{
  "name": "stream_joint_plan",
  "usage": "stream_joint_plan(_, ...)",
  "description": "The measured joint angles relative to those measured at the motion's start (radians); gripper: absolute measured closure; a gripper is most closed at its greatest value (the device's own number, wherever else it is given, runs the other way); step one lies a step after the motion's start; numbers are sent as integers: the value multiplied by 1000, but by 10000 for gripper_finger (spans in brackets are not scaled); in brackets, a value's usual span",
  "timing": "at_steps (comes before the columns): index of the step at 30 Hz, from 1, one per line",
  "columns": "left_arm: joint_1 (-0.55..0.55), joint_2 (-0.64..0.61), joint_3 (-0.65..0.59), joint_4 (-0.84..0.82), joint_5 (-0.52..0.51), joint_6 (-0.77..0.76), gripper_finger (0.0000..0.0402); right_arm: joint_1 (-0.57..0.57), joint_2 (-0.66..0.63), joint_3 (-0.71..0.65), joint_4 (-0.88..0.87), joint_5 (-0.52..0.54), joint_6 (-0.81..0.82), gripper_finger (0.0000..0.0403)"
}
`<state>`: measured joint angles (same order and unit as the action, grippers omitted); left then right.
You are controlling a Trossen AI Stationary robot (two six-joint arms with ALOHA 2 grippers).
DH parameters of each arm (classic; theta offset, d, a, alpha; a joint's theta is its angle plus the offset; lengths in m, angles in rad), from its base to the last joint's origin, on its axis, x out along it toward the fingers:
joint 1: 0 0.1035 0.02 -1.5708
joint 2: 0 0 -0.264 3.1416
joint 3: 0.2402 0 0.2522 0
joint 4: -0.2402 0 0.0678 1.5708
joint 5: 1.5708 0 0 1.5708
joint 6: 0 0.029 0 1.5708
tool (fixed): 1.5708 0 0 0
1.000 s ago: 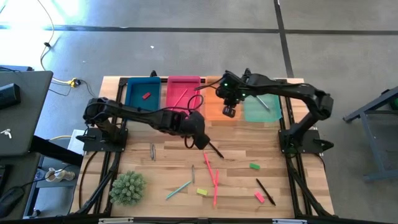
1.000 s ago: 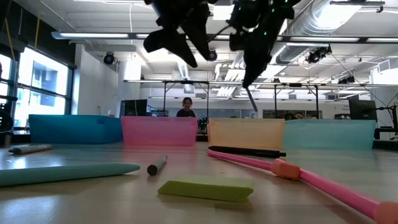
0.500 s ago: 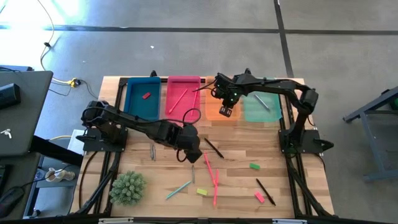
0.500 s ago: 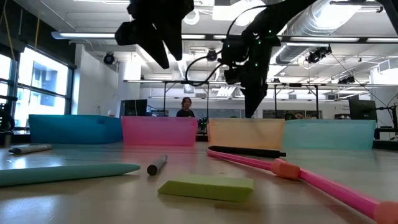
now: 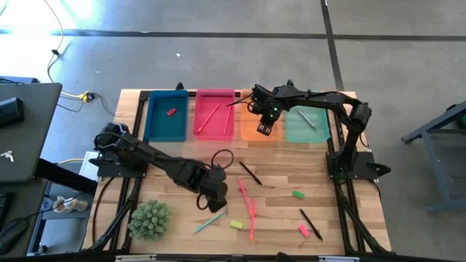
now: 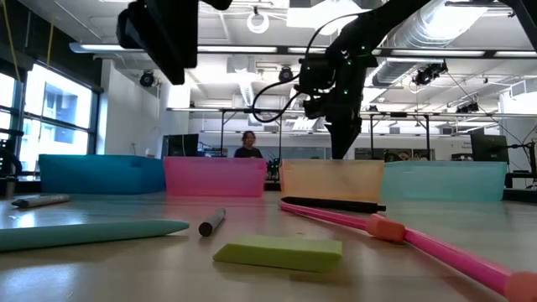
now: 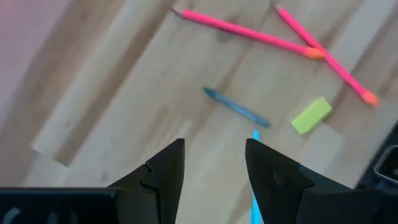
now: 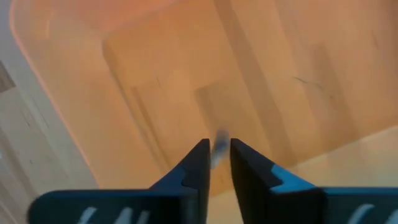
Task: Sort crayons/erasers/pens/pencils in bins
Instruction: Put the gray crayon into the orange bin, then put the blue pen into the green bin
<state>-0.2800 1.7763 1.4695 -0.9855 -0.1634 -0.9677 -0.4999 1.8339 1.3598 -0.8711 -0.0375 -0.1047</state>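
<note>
Four bins stand in a row at the far edge: blue (image 5: 166, 116), pink (image 5: 215, 115), orange (image 5: 249, 129) and teal (image 5: 306, 125). My right gripper (image 5: 266, 129) points down into the orange bin, its fingers a little apart. A blurred grey crayon (image 8: 219, 146) shows just past the fingertips, and I cannot tell whether they touch it. My left gripper (image 5: 211, 200) hangs open above the middle of the table. Below it lie a grey-blue stick (image 7: 236, 109), a yellow-green eraser (image 7: 311, 115) and two pink pencils (image 7: 249, 31).
A red eraser (image 5: 172, 112) lies in the blue bin and two pink pencils (image 5: 210, 115) in the pink bin. Loose on the table are dark pens (image 5: 250, 173) (image 5: 311, 224), a green eraser (image 5: 298, 194), a pink eraser (image 5: 303, 230) and a teal stick (image 5: 210, 222). A spiky green plant (image 5: 150, 220) stands near left.
My left gripper has swung toward the table's near edge and a little left, staying open and above the table. My right gripper has sunk toward the orange bin with a thin grey stick at its fingertips, then kept still.
</note>
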Motion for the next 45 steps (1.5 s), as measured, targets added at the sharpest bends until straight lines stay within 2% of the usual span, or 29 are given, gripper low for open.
stream_joint_plan(6, -23, 28, 0, -9, 33, -73, 245, -6, -2, 0, -4, 8, -34, 292)
stream_joint_plan(10, -47, 42, 1, -17, 69, -153, 245, -29, -16, 0, -26, 7, -34, 278)
stream_joint_plan(20, -155, 81, -1, -36, 189, -320, 245, -101, -59, 0, -51, 3, -27, 279)
stream_joint_plan(25, -197, 88, -1, -15, 199, -399, 243, -125, -63, 0, -44, 0, -27, 279)
stream_joint_plan(28, -215, 87, 0, -5, 205, -436, 228, -130, -63, 0, -44, 0, -31, 279)
stream_joint_plan(35, -232, 98, 0, 1, 212, -469, 188, -129, -63, 0, -27, 0, -34, 279)
stream_joint_plan(45, -232, 209, 0, 75, 285, -418, 190, -129, -63, 0, -26, 0, -34, 279)
